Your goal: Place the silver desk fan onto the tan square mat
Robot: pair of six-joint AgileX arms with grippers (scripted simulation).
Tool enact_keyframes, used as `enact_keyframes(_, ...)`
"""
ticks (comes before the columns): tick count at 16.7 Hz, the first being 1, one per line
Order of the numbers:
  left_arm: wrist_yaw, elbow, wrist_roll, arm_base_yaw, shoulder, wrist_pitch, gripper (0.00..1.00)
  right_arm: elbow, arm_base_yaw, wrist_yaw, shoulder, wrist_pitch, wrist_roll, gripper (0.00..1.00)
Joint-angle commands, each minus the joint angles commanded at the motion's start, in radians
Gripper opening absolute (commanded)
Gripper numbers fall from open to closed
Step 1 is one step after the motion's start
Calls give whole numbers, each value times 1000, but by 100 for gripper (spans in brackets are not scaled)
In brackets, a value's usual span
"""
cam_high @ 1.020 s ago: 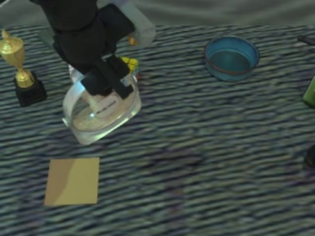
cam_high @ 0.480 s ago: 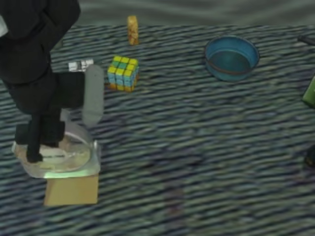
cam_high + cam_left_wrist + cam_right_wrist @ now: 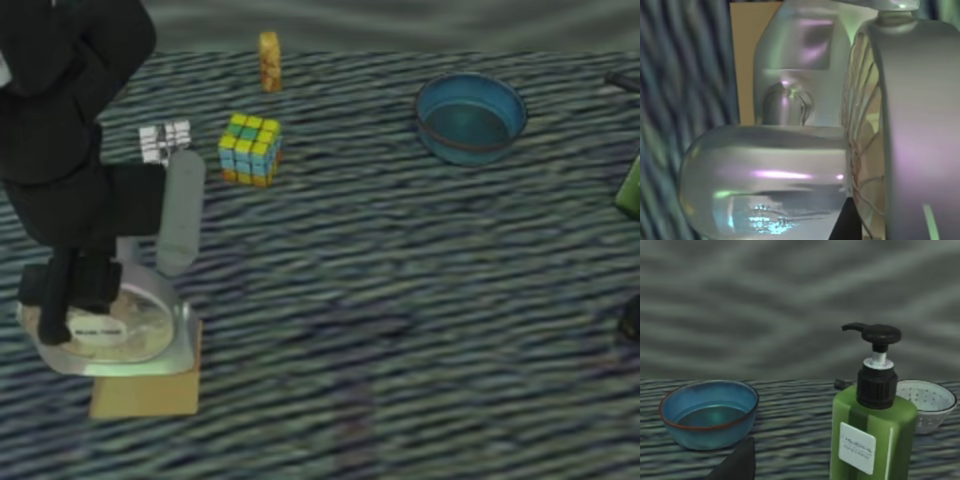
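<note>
The silver desk fan [image 3: 120, 340] is at the table's left, its ring face up, and its near edge covers the far edge of the tan square mat [image 3: 150, 392]. My left gripper [image 3: 68, 300] is shut on the fan's ring from above. Whether the fan touches the mat I cannot tell. In the left wrist view the fan's ring [image 3: 920, 125] and rounded motor housing [image 3: 770, 185] fill the picture, with a strip of the mat [image 3: 746, 60] behind them. My right gripper [image 3: 632, 322] is parked at the table's right edge.
A coloured puzzle cube [image 3: 250, 148], a silver mirrored cube [image 3: 165, 140] and an orange block [image 3: 269, 60] stand behind the fan. The blue bowl [image 3: 470, 116] is at the back right. A green pump bottle [image 3: 872, 435] and a white colander [image 3: 927, 402] stand by the right arm.
My left gripper has carried the fan from the back left down to the mat. In the last half second it sank a little and the fan settled over the mat's far edge.
</note>
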Motion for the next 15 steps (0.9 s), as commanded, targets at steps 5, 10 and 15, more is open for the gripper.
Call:
enact_keyframes(5, 0, -103, 8, 15, 10, 118, 0, 0, 0, 0, 0, 0, 0, 100)
enact_keyframes(10, 1, -119, 11, 16, 13, 134, 0, 0, 0, 0, 0, 0, 0, 100)
enact_keyframes(15, 1, -119, 11, 16, 13, 134, 38, 0, 0, 0, 0, 0, 0, 100)
